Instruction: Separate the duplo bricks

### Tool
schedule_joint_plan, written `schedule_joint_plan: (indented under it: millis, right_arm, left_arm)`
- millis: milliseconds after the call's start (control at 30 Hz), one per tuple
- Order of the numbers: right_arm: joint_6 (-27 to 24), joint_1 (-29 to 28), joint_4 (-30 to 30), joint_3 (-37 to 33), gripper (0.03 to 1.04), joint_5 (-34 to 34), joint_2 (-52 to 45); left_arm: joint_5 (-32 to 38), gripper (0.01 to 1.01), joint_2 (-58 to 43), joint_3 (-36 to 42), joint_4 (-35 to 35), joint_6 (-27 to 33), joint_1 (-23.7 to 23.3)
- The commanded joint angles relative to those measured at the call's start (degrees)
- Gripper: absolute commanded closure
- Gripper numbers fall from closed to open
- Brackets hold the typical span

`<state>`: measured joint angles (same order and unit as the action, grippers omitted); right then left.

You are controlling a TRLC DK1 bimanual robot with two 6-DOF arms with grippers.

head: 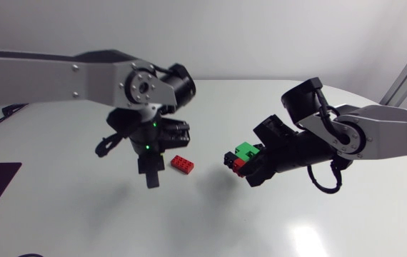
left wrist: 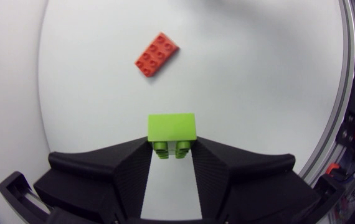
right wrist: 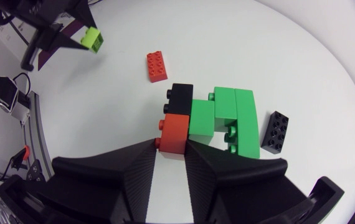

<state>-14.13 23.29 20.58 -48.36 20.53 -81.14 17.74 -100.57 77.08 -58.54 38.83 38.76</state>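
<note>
Our left end effector [left wrist: 172, 154] is closed on a small lime green brick [left wrist: 172, 129]. It holds the brick up above the white surface [left wrist: 258, 74]. A loose red brick [head: 183, 163] lies flat on the surface close by. Our right end effector [right wrist: 170, 152] is closed on a brick clump [right wrist: 215, 115] of red, black and green bricks. It pinches the clump by its red end, up in the air.

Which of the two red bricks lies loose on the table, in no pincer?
The flat red brick lying alone on the table. The other red brick is clamped in the right pincer.
</note>
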Motion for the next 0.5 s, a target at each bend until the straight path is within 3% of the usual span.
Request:
schedule_joint_plan:
  millis: [0, 233, 467]
  right_arm:
    - [-0.5, 0.4, -0.7, 1.2, 0.76, -0.5, 1.0]
    - [-1.1, 0.4, -0.7, 1.5, 0.76, -0.9, 1.0]
    - [-1.2, 1.1, -0.9, 1.3, 0.76, -1.1, 0.7]
  left_arm:
    - [1.7, 0.725, -4.2, -4.7, -1.5, 3.4, 3.1]
    - [2.2, 0.725, -10.3, -9.0, -2.7, 4.5, 7.2]
    - [2.4, 0.689, -12.3, -8.3, -1.3, 4.3, 6.7]
